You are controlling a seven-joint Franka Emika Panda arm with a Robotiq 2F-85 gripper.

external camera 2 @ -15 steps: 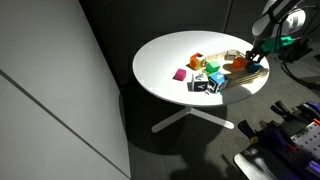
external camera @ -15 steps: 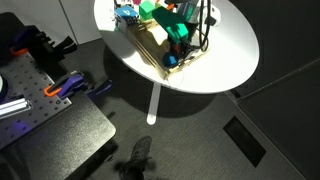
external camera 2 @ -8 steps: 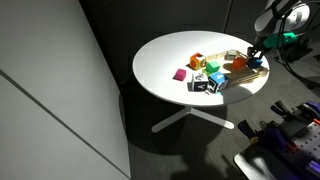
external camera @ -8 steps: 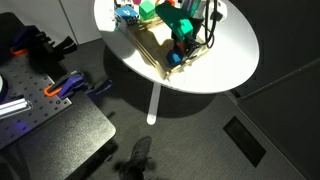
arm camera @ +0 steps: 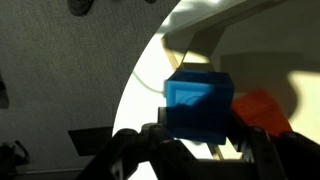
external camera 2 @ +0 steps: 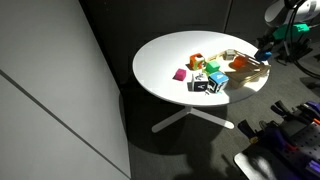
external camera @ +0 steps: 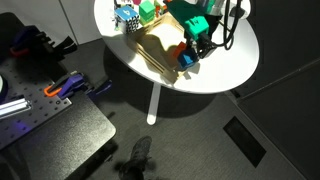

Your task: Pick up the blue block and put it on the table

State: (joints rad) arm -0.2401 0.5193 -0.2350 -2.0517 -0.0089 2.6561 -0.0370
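Observation:
The blue block (arm camera: 198, 103) is a bright-blue cube held between my gripper's (arm camera: 198, 132) dark fingers in the wrist view. My gripper is shut on it. In an exterior view the gripper (external camera: 200, 45) holds the blue block (external camera: 187, 60) above the near end of the light wooden tray (external camera: 155, 50), close to the edge of the round white table (external camera: 235, 60). In an exterior view the gripper (external camera 2: 266, 50) hangs over the far side of the table (external camera 2: 165, 55). An orange block (arm camera: 262, 108) lies just behind the blue block.
The wooden tray (external camera 2: 245, 68) lies on the table. A green block (external camera: 147, 10) and a blue-and-white patterned object (external camera: 125, 15) sit beside it. Several small coloured blocks (external camera 2: 205, 72) cluster at mid-table. A dark perforated bench (external camera: 40, 110) stands below.
My gripper has moved along the tray toward the table's edge with the blue block in it, and the block now sits clear of the tray's cluttered end.

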